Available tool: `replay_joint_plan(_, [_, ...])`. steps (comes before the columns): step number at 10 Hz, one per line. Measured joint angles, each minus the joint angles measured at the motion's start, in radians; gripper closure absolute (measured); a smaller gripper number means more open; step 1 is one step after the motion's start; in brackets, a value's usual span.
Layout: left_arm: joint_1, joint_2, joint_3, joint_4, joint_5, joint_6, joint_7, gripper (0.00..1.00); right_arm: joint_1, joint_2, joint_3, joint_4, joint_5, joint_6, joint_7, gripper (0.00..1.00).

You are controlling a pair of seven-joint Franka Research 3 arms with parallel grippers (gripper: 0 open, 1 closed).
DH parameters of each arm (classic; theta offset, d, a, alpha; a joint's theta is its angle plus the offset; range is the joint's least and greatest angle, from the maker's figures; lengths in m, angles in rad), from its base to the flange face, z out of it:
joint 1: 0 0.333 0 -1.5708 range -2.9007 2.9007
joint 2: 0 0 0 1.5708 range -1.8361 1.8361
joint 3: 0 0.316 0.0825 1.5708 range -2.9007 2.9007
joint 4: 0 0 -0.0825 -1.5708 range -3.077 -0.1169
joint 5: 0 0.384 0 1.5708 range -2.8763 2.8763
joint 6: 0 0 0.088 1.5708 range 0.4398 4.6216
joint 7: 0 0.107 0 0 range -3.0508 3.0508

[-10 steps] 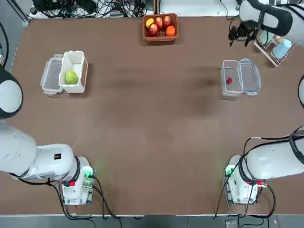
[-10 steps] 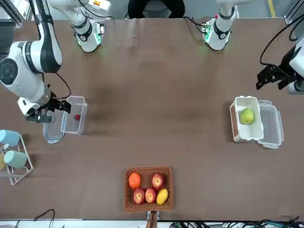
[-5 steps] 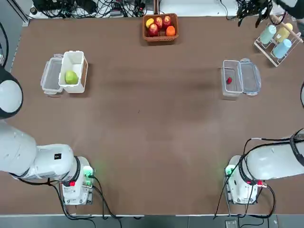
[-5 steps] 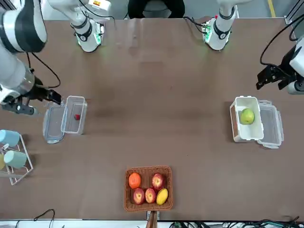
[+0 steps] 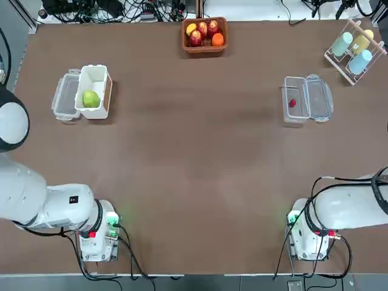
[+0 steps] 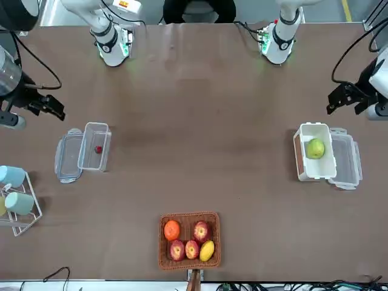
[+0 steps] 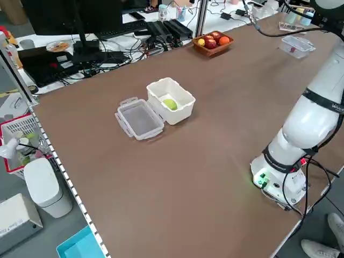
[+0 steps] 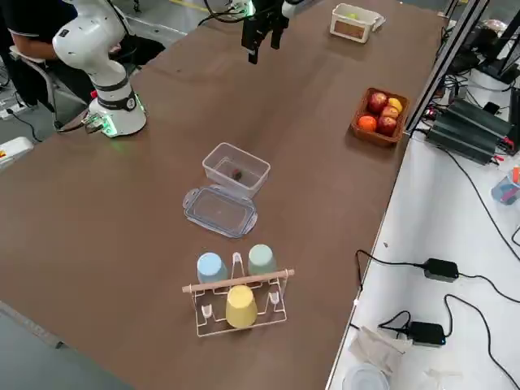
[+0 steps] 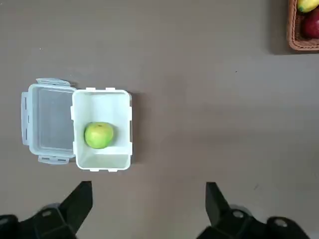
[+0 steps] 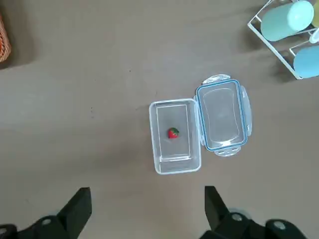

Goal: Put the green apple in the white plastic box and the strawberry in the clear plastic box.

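Fruit sits boxed on a brown table (image 5: 194,163): at left, the green apple (image 5: 91,99) lies inside the white plastic box (image 5: 103,76), its lid (image 5: 65,97) spread flat alongside, with the left gripper (image 9: 148,204) hanging high above, jaws wide and empty. At the far edge stands a basket of fruit (image 5: 205,34). At right, the strawberry (image 5: 292,103) rests in the clear plastic box (image 5: 295,115), near a cup rack (image 5: 354,50); the right gripper (image 10: 147,208) hovers well above, jaws wide, holding nothing.

centre: bare table (image 5: 194,157) | far edge: fruit basket (image 5: 205,34)
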Motion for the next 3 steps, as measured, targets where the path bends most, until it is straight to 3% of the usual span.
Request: replay_joint_plan(3, [-0.001, 0.000, 0.000, 0.000, 0.000, 0.000, 0.000, 0.00, 0.000, 0.001, 0.001, -0.001, 0.000, -0.003, 0.000, 0.00])
